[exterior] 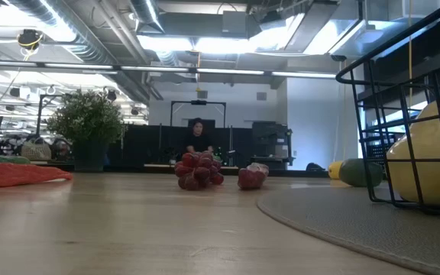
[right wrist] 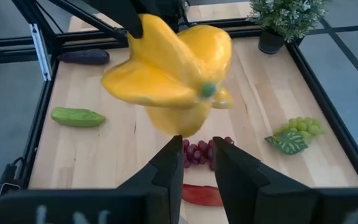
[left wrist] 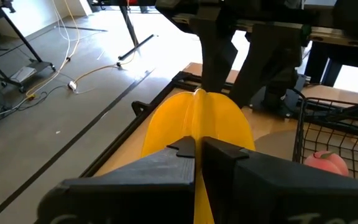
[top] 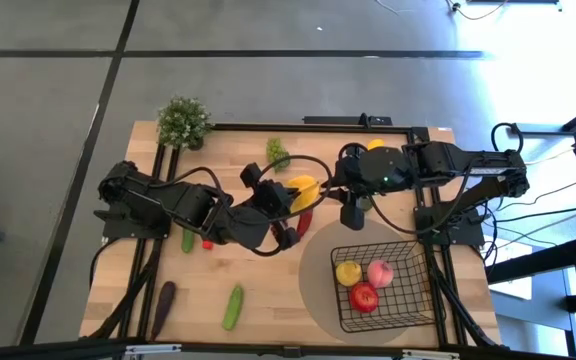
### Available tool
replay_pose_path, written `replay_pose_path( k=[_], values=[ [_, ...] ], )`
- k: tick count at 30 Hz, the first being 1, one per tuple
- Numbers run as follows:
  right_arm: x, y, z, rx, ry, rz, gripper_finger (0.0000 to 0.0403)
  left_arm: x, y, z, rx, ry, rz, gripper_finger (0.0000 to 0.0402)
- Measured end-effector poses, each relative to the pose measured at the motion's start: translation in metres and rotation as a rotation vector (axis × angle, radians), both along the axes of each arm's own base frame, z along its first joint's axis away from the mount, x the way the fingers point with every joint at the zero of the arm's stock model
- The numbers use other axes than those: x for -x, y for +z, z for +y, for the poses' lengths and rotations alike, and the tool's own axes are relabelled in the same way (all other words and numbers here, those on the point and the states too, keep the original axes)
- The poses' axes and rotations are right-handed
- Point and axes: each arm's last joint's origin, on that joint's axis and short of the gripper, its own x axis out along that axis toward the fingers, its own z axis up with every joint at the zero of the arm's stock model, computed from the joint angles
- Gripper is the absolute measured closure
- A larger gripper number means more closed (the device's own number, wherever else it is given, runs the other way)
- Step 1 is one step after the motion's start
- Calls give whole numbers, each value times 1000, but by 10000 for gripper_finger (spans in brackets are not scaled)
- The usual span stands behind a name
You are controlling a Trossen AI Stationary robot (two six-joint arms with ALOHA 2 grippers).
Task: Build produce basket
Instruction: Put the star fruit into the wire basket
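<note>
So the left claw (top: 290, 203) is clamped tight on a yellow, lobed toy fruit (top: 303, 189), holding it up off the wooden counter (top: 198, 290) about mid-table, probably so the right arm can get at it. The right claw (top: 353, 212) hangs just beside it, fingers a little apart, gripping nothing. Looks like a handover, since the black wire-mesh basket (top: 408, 300) sits on the right arm's side, already holding a lemon (top: 348, 272), peach (top: 380, 272) and apple (top: 364, 296).
</note>
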Motion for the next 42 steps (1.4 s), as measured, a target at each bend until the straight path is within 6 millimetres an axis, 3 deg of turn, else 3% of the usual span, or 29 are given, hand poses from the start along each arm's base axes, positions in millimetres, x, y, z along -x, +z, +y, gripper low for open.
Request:
replay_pose_path(
  k=[28, 36, 42],
  values=[
    [-12, -2, 0, 32, 83, -32, 316, 0, 0, 0, -6, 6, 4, 401],
    [-12, -2, 0, 52, 96, -31, 388, 0, 0, 0, -7, 6, 5, 401],
    [-12, -2, 0, 54, 98, -31, 394, 0, 0, 0, -4, -6, 7, 401]
  ],
)
